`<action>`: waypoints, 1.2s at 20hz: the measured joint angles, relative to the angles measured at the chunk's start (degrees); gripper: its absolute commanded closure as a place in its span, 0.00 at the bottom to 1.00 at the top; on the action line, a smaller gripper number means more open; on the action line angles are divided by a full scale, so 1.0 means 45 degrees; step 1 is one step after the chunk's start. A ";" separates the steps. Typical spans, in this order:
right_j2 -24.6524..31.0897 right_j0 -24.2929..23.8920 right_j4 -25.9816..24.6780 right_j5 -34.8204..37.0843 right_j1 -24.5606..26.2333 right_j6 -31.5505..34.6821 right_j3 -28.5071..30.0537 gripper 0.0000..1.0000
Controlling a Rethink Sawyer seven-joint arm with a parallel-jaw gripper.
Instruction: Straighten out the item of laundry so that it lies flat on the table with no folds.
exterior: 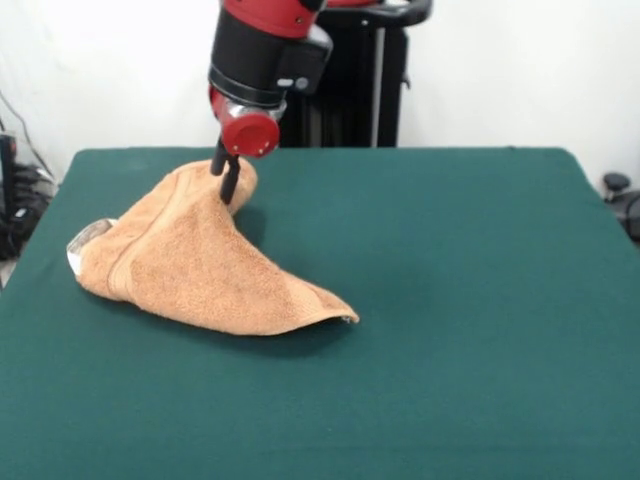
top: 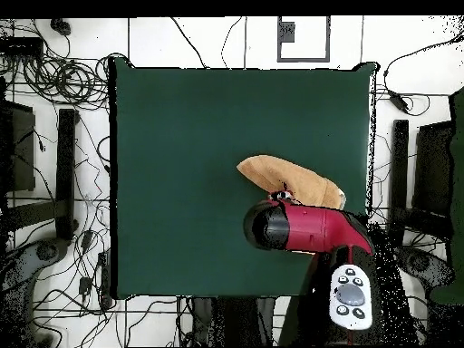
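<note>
Felt-covered table [exterior: 480,300], dark green, rectangular; the front view shows its near half bare.

Item of laundry [exterior: 200,270]: one orange-tan terry towel, lying on the table's left part in the front view, toward the far side. Not flat. Nearest point is a corner [exterior: 345,317] resting on the felt and pointing toward the table's middle, its edge slightly curled. From there the cloth rises in a tent-like slope to a peak at the far end. Left end bunched in a fold, with a pale patch [exterior: 85,240] showing at its tip. A flat woven band runs across the cloth near the left end.

Gripper [exterior: 226,172]: black fingers come down onto the towel's raised far peak and are closed on the cloth there, which hangs from them. A red round cap sits just above on the wrist.

Arm [exterior: 268,45]: red and black, descending from the top edge, with the black pedestal [exterior: 370,85] behind it at the table's far side.

Overhead view: towel [top: 285,177] lies right of the table's centre, partly covered by the red arm [top: 308,227].
</note>
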 measured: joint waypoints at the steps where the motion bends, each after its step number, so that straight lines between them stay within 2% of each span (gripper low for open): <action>1: 0.0039 -0.0025 -0.0071 -0.0042 0.0008 0.0000 0.0002 0.00; 7: 0.0391 -0.0048 -0.0626 -0.0485 0.0269 0.0000 0.0011 0.00; 24: 0.1129 -0.0224 -0.1154 -0.0605 0.0468 0.0000 0.0054 0.00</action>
